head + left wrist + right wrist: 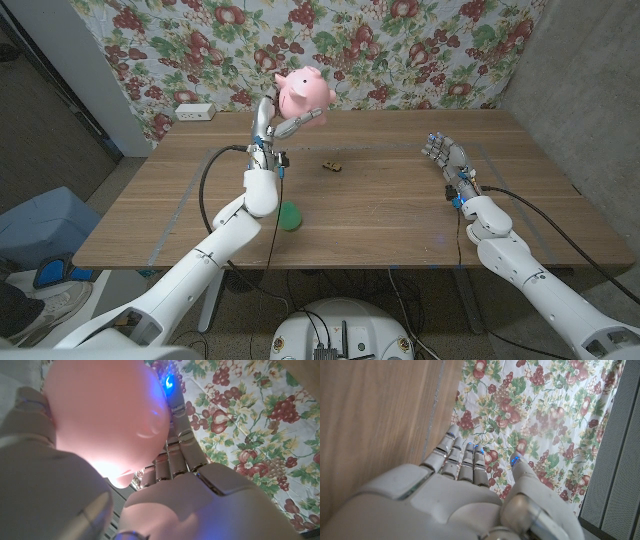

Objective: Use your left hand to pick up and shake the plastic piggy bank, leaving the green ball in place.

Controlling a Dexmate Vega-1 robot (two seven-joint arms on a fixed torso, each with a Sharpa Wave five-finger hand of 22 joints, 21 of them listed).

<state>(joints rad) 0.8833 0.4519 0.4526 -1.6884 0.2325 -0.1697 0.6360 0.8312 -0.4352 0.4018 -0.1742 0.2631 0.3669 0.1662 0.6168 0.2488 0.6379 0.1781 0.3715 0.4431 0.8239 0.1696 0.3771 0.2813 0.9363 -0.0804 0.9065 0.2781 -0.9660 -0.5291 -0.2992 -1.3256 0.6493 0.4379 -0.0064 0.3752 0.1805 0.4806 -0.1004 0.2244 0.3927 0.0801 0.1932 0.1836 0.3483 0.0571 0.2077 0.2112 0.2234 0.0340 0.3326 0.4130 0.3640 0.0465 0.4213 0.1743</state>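
Green ball (pixel 290 216): lies on the wooden table (pixel 380 210) near its front edge, just beside the left forearm and below the raised piggy bank. The forearm passes close by it; a wide swing or a drop of the elbow during shaking could nudge it, and it would roll easily.

Left hand (pixel 275 128): raised well above the table, beyond the ball, grasping the piggy bank from below and behind. In the left wrist view its fingers (pixel 176 442) wrap up along the pink body.

Piggy bank (pixel 303 95): held in the air against the flowered cloth (pixel 420 50), clear of the table, up and slightly right of the ball. The plastic looks smooth and rounded, so I judge the hold could slip under a sharp shake. If it fell it would land well behind the ball and might strike it.

Small tan toy car (pixel 333 166): on the table right of the ball and farther back. It lies under the likely fall path too.

Right hand (pixel 446 160): far right of the ball, over the table, fingers spread and holding nothing. The right wrist view shows its fingers (pixel 465 457) extended. It is well apart from everything and poses little risk if it stays put.
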